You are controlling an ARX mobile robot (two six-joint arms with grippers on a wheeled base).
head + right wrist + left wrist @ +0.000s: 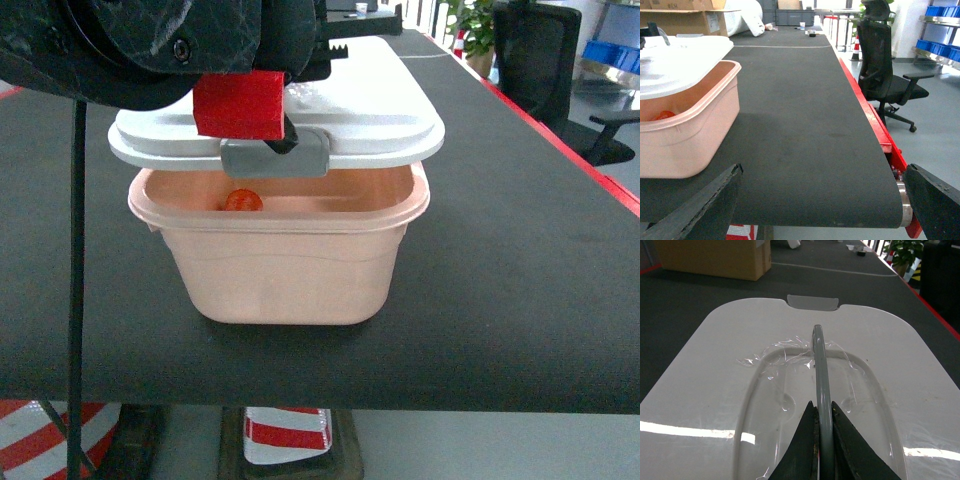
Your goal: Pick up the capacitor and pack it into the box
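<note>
Capacitor (pixel 242 201): orange, lying inside pale pink box (pixel 290 265) near its back wall | lid (pixel 380 100): white, part-way over box, front uncovered | left hand (pixel 823 412): clamped on lid's grey handle (pixel 819 360) | right hand (pixel 820 200): fingers spread wide, holding nothing, in front of black bench (pixel 805 125)

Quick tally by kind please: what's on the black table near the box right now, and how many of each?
Pink box: 1
White lid, held by its grey handle in the left gripper: 1
Orange-red part inside the box: 1
Brown cardboard carton: 1
Total: 4
</note>
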